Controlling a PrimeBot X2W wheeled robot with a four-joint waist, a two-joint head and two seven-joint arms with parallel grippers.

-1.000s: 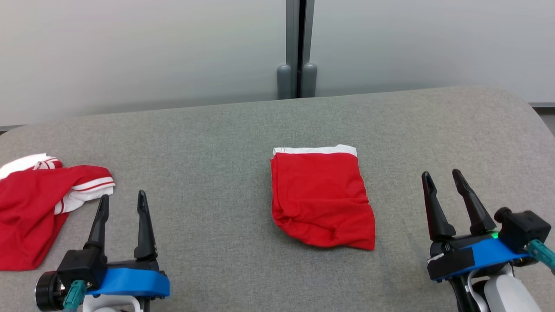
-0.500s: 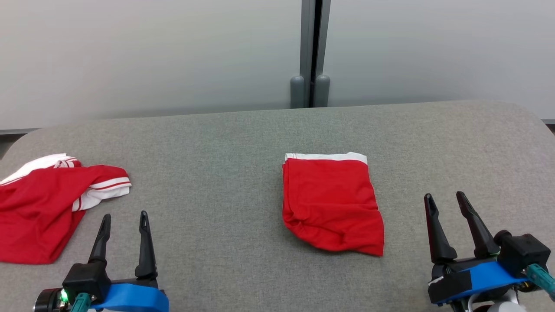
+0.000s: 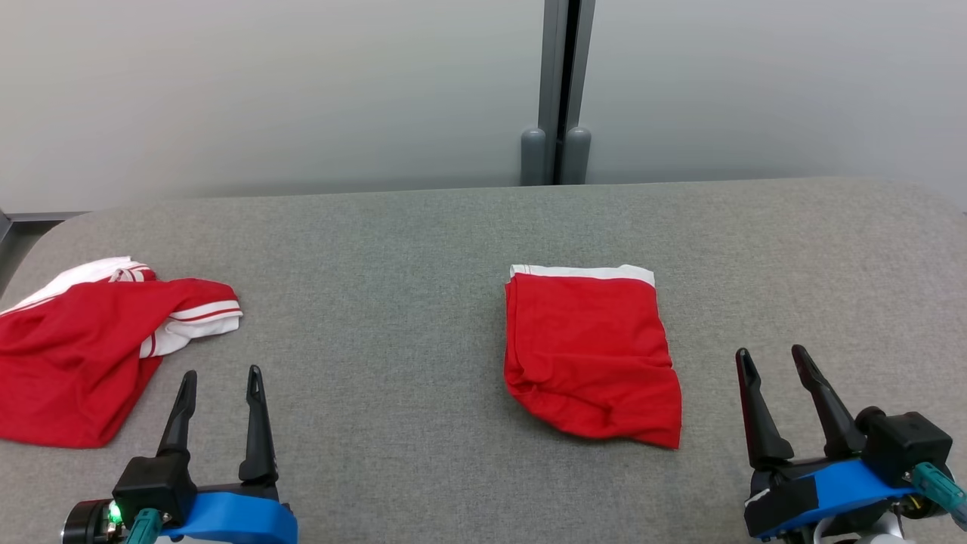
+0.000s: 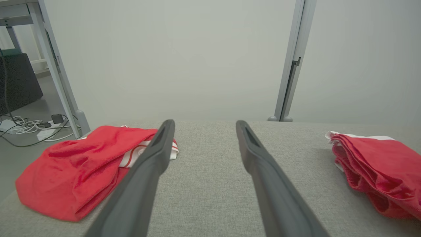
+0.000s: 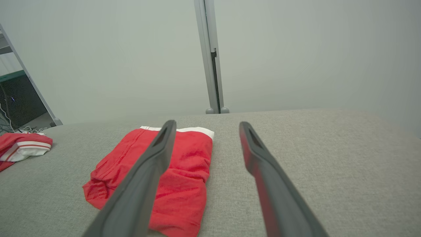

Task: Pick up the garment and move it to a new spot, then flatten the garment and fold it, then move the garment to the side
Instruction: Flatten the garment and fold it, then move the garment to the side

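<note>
A grey cloth-covered table point(image 3: 423, 249) stretches in front of a pale wall point(image 3: 264, 91). At its left end lies a crumpled red garment point(image 3: 75, 355) with white striped trim, loose and bunched. Near the middle sits a folded red garment point(image 3: 589, 355), a white band along its far edge. The left gripper point(image 3: 221, 372) hovers just beside the crumpled one and the right gripper point(image 3: 770, 351) just right of the folded one, both with fingers spread and nothing between them.

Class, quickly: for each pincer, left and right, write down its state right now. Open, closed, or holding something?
Left pincer: open, holding nothing.
Right pincer: open, holding nothing.
</note>
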